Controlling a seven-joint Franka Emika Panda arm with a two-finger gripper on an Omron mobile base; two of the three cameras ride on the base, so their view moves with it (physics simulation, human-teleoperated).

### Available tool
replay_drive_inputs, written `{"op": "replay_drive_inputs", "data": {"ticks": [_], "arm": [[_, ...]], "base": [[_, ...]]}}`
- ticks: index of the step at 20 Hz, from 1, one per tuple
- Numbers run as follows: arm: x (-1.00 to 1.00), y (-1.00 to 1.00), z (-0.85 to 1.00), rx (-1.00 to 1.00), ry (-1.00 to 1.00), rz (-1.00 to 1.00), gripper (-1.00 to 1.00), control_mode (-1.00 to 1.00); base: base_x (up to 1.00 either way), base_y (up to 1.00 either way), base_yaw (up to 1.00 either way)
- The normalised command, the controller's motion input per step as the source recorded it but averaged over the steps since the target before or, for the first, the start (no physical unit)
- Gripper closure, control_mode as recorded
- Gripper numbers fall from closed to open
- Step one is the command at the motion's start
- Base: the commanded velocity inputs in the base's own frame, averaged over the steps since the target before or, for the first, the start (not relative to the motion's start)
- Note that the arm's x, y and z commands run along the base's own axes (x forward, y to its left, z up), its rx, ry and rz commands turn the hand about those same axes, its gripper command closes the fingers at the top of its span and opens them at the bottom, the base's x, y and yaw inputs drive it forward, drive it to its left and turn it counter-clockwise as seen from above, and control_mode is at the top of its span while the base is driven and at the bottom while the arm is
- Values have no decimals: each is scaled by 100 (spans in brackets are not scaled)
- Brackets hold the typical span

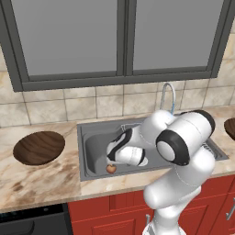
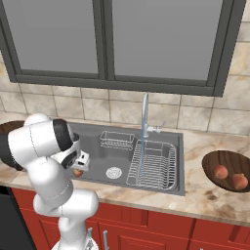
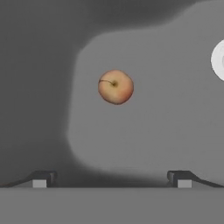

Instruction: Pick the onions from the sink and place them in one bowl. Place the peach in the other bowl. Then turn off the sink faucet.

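In the left base view I see my white arm folded low over the wide grey steel sink (image 1: 94,151) at centre frame, the hand dipped into the basin. Just below the hand, lower centre, sits the small round orange-red peach (image 1: 111,169) on the smooth basin floor. At the left edge a wide, shallow dark brown wooden bowl (image 1: 39,147) with streaky grain rests on the mottled beige stone counter (image 1: 41,183). The slim chrome gooseneck faucet (image 1: 168,95) arches up at upper right of the sink, against square tan tiles.

In the right base view the arm stands at lower left. The peach (image 2: 77,172) shows beside the hand, left of the round white drain (image 2: 114,172). Wire racks (image 2: 152,164) fill the right half of the basin, and a thin stream of water falls from the faucet (image 2: 145,116). At the right edge a round reddish-brown wooden bowl (image 2: 228,170) holds two small reddish-orange onions (image 2: 221,171).

In the hand view the gripper (image 3: 111,179) has its two dark tips spread wide at the bottom corners with nothing between them. The peach (image 3: 115,87), with a yellowish patch and stem dimple, lies above centre, apart from both tips; the drain (image 3: 218,60) cuts the right edge.
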Motion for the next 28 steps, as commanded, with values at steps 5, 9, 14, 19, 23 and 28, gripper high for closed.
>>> {"op": "replay_drive_inputs", "data": {"ticks": [5,9,14,19,23,28], "arm": [[13,9,-9,0,0,0,-100,-100],[19,8,-14,0,0,0,-100,-100],[18,0,-17,0,0,0,-100,-100],[12,0,-23,0,0,0,-100,-100],[8,0,-27,0,0,0,-100,-100],[24,0,-20,0,0,-1,-100,-100]], "base": [[0,0,0],[0,0,0],[0,0,0],[0,0,0],[0,0,0],[0,0,0]]}}
